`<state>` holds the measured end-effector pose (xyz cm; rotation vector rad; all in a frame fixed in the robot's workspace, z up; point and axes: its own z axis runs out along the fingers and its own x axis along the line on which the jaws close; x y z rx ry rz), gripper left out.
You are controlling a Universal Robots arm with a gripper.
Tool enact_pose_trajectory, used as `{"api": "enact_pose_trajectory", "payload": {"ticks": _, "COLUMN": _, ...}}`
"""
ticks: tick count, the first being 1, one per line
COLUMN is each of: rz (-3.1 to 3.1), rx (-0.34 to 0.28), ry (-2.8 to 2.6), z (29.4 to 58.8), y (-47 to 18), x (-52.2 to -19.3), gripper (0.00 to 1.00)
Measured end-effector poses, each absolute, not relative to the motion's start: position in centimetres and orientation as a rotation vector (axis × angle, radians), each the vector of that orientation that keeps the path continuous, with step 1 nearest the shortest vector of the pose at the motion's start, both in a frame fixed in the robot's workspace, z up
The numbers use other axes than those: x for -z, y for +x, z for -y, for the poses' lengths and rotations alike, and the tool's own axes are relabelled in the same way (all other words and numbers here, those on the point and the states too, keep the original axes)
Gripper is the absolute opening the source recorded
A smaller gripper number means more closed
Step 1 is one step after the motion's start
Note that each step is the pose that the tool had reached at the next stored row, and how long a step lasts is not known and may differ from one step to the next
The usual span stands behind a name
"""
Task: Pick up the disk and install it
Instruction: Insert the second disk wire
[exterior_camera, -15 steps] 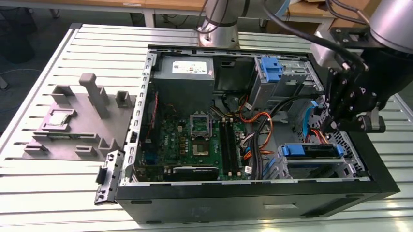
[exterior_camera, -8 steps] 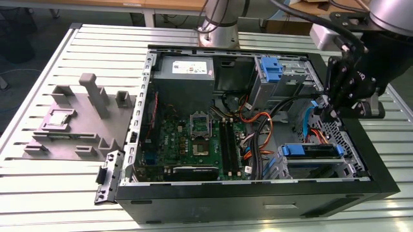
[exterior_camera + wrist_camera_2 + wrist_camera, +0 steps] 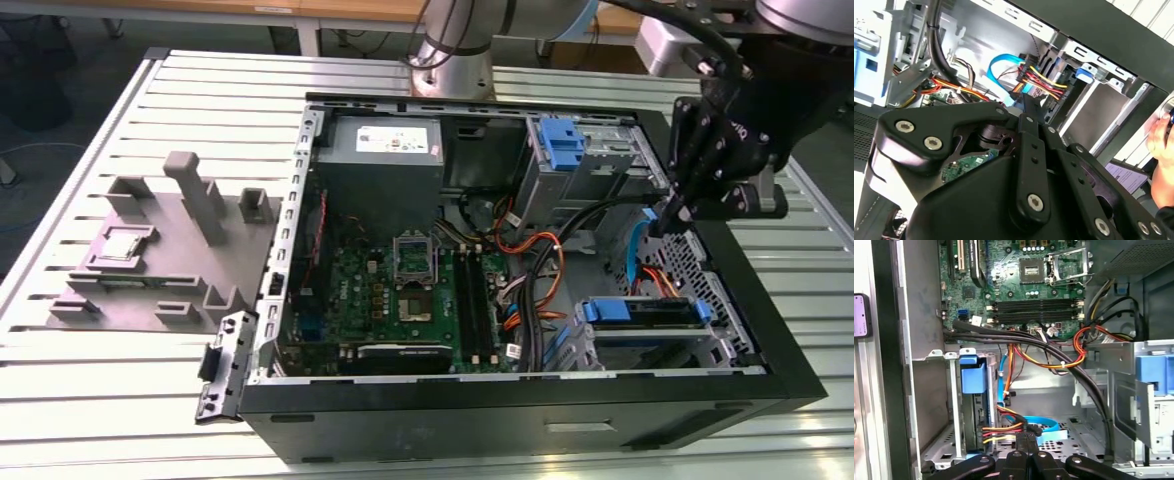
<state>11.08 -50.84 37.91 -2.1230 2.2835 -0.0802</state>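
Already seated, disk (image 3: 643, 312) in bay (gripper (image 3: 671, 212) above).

Overhead exterior; wrist views inside case (image 3: 747, 330)

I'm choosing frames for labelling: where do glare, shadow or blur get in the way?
Exterior view: evenly lit, the slatted table bright, the case interior darker around the motherboard. Second wrist view: the gripper looms dark and soft up close, and a hand blurs at the edge. First wrist view: cables crisp, drive bay shadowed.
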Motion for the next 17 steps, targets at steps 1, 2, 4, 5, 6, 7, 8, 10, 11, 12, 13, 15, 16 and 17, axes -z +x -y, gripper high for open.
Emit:
{"api": "enact_pose_trajectory", "payload": {"ticks": 1, "rz": -2.284, "rx": 0.080, "ry": -2.123, "z": 50.68, "y": 11.07, "x": -38.01, "gripper": 0.11}}
{"api": "enact_pose_trajectory", "payload": {"ticks": 2, "rz": -2.284, "rx": 0.080, "ry": -2.123, "z": 50.51, "y": 11.07, "x": -38.13, "gripper": 0.11}}
{"api": "enact_pose_trajectory", "payload": {"ticks": 4, "rz": -2.284, "rx": 0.080, "ry": -2.123, "z": 50.26, "y": 11.07, "x": -38.35, "gripper": 0.11}}
{"api": "enact_pose_trajectory", "payload": {"ticks": 5, "rz": -2.284, "rx": 0.080, "ry": -2.123, "z": 50.19, "y": 11.07, "x": -38.41, "gripper": 0.11}}
{"api": "enact_pose_trajectory", "payload": {"ticks": 6, "rz": -2.284, "rx": 0.080, "ry": -2.123, "z": 50.16, "y": 11.07, "x": -38.41, "gripper": 0.11}}
{"api": "enact_pose_trajectory", "payload": {"ticks": 7, "rz": -2.286, "rx": 0.083, "ry": -2.125, "z": 50.15, "y": 11.07, "x": -38.36, "gripper": 0.11}}
{"api": "enact_pose_trajectory", "payload": {"ticks": 8, "rz": -2.288, "rx": 0.090, "ry": -2.128, "z": 50.15, "y": 11.07, "x": -38.27, "gripper": 0.11}}
{"api": "enact_pose_trajectory", "payload": {"ticks": 10, "rz": -2.292, "rx": 0.099, "ry": -2.132, "z": 50.15, "y": 11.07, "x": -38.06, "gripper": 0.11}}
{"api": "enact_pose_trajectory", "payload": {"ticks": 11, "rz": -2.293, "rx": 0.102, "ry": -2.133, "z": 50.14, "y": 11.07, "x": -37.99, "gripper": 0.11}}
{"api": "enact_pose_trajectory", "payload": {"ticks": 12, "rz": -2.293, "rx": 0.103, "ry": -2.133, "z": 50.15, "y": 11.04, "x": -37.98, "gripper": 0.11}}
{"api": "enact_pose_trajectory", "payload": {"ticks": 13, "rz": -2.293, "rx": 0.103, "ry": -2.133, "z": 50.14, "y": 11.00, "x": -37.99, "gripper": 0.11}}
{"api": "enact_pose_trajectory", "payload": {"ticks": 15, "rz": -2.293, "rx": 0.103, "ry": -2.134, "z": 50.11, "y": 10.78, "x": -37.98, "gripper": 0.17}}
{"api": "enact_pose_trajectory", "payload": {"ticks": 16, "rz": -2.293, "rx": 0.103, "ry": -2.134, "z": 50.11, "y": 10.62, "x": -37.98, "gripper": 0.17}}
{"api": "enact_pose_trajectory", "payload": {"ticks": 17, "rz": -2.293, "rx": 0.103, "ry": -2.134, "z": 50.09, "y": 10.51, "x": -37.97, "gripper": 0.24}}
